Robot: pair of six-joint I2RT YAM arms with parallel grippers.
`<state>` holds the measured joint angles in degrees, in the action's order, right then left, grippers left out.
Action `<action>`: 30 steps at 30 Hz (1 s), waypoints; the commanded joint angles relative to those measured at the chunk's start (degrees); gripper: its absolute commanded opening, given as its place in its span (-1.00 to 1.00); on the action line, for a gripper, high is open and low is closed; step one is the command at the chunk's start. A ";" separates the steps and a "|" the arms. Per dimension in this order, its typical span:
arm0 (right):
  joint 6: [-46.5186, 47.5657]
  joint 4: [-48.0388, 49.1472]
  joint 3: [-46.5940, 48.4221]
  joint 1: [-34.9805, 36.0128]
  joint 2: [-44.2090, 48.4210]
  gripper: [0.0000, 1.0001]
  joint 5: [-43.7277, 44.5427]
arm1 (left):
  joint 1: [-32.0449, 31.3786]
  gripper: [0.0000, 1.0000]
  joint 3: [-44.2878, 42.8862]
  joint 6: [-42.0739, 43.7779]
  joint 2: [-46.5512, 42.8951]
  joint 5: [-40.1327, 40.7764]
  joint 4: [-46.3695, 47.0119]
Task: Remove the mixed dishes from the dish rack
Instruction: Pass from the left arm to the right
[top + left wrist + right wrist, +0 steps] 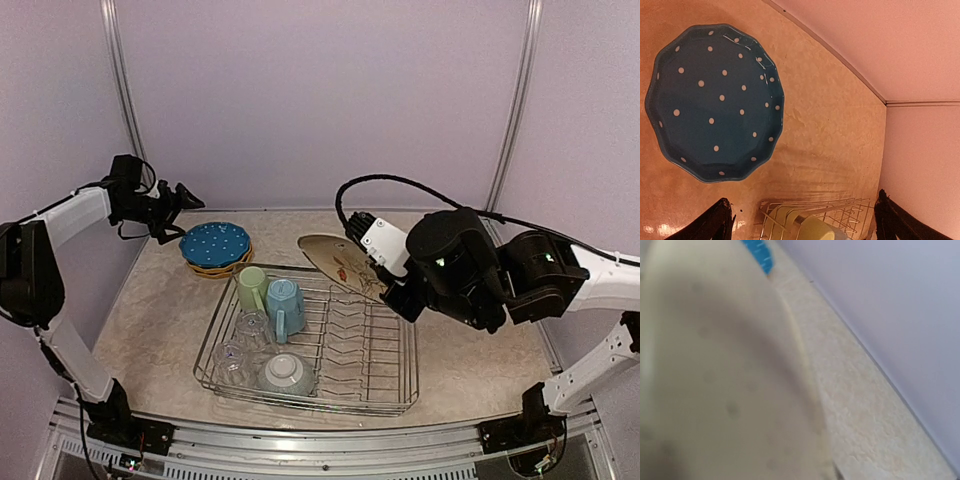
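While the right gripper [383,280] is clamped on the near rim of the cream plate [335,258], that plate hangs tilted above the far right edge of the dish rack [380,392], clear of the wire prongs; in the right wrist view it is a blurred pale mass filling the left side. The left gripper [188,218] hovers with its jaws spread wide and empty, just above the blue dotted plate [715,100]; this plate lies flat on the yellow dotted plates [215,269], stacked on the table [470,370] beyond the rack's far left corner. Inside the rack's left part sit the pale green mug [251,287] and the light blue mug [285,305], side by side; nearer are two clear glasses [250,325] and the pale grey-green bowl [285,373], upside down.
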<state>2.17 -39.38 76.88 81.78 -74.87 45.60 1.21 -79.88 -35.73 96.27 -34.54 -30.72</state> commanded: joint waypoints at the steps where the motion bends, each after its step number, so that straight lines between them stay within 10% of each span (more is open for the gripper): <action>1: -1.94 14.92 -1.83 -7.39 2.85 -1.00 -4.58 | -0.78 0.87 1.79 1.38 -3.62 -2.48 3.91; 18: -34.27 43.54 -21.23 -39.81 9.70 -1.00 -48.27 | -12.55 0.87 5.24 -0.44 -5.14 -21.78 17.91; 30: -48.36 66.49 -29.11 -44.22 5.07 -1.00 -65.41 | -25.13 0.86 3.51 1.47 -1.05 -24.89 17.31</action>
<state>-39.77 8.19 48.34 37.80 -68.90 -11.88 -21.93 -75.16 -35.94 92.64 -57.78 -12.86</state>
